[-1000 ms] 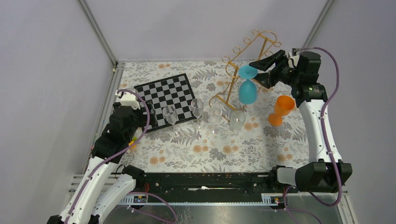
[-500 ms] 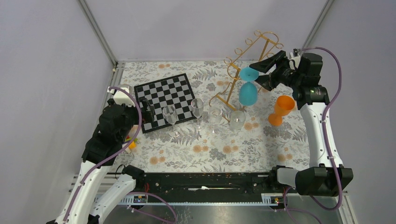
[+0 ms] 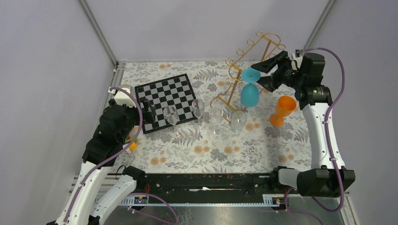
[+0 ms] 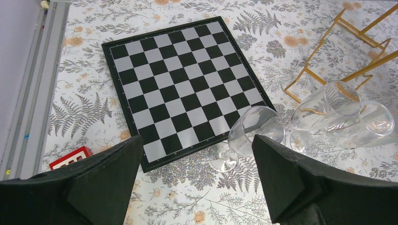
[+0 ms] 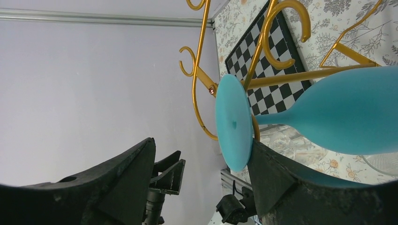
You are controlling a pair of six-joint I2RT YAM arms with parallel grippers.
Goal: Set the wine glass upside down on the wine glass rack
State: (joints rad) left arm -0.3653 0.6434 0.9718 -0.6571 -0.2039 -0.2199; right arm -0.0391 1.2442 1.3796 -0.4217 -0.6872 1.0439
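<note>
Right gripper spread wide, foot of the teal glass between its jaws. The glass hangs bowl-down on the rack, gold curled wire, far right. Left gripper spread above the chessboard edge. Floral tablecloth, plain pale walls. Four clear glasses, one orange glass.

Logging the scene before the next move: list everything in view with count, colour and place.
wine glass rack: one, gold, far right
wine glass: one, blue, hanging upside down on the rack
goblet: one, orange, right of the rack
chessboard: one, black and white, far left
clear glasses: four, row at mid-table
red item: one, small, beside the chessboard's near corner
table: one, floral cover
left gripper: one, black, open, above the chessboard's near edge
right gripper: one, black, open, astride the blue glass's foot
</note>
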